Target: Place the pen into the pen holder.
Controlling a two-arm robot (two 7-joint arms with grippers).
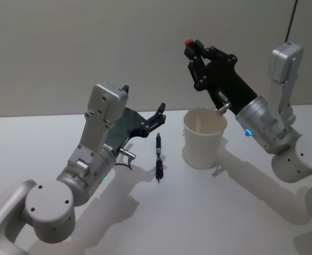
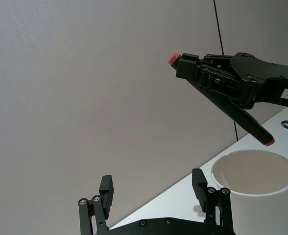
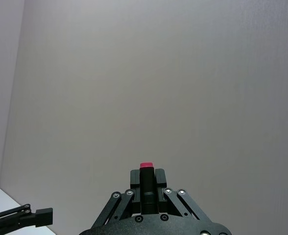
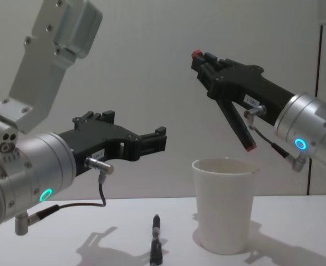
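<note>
The pick is done, as far as I can judge: only the drop is left. The table (image 1: 161,228) carries the cup and a second pen in its far half. My left gripper (image 1: 144,103) hangs over the table left of the middle. Its fingers are spread wide with nothing between them, and it sits above and just beside that pen, not around it. My right gripper (image 1: 193,43) is raised high over the far right part of the table, above the pen holder, with its fingers closed on a black, red-tipped marker. The pen holder (image 1: 202,146), a white paper cup, stands upright right of the middle, toward the far edge. Its mouth is open, and what I can see of its inside is bare. The second pen (image 1: 158,156) lies flat on the table just left of the cup and apart from it, running from the far edge toward the near one. What remains, I judge, is to lower the marker into the cup with my right gripper and let go.
</note>
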